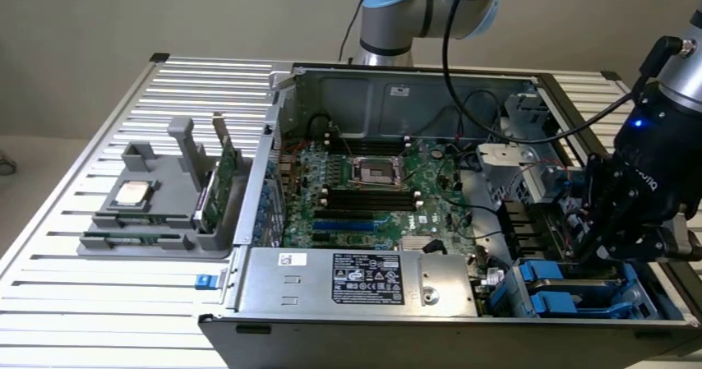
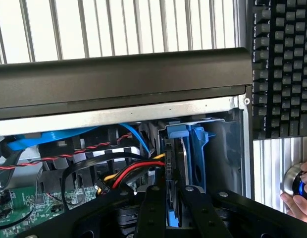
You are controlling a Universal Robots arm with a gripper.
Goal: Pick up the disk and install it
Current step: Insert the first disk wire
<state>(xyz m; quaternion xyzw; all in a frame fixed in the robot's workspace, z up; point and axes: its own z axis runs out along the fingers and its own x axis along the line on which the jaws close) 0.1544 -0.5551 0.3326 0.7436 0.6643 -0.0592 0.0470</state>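
The disk (image 2: 174,163) stands edge-on in the drive bay at the corner of the open computer case (image 1: 329,320), with its blue carrier bracket (image 2: 197,148) alongside it. My gripper (image 2: 172,193) is shut on the disk's upper edge, one black finger (image 2: 152,203) on each side of it. In the exterior view my gripper (image 1: 609,250) hangs low over the blue-framed drive bay (image 1: 570,295) at the case's near right corner, and the arm covers most of the disk there.
Red, yellow and black cables (image 2: 128,171) run close beside the bay. The motherboard (image 1: 373,196) and power supply (image 1: 362,279) fill the case. A grey fixture (image 1: 164,205) holds a CPU chip and a green card. A keyboard (image 2: 282,64) and a hand (image 2: 299,198) lie outside the case wall.
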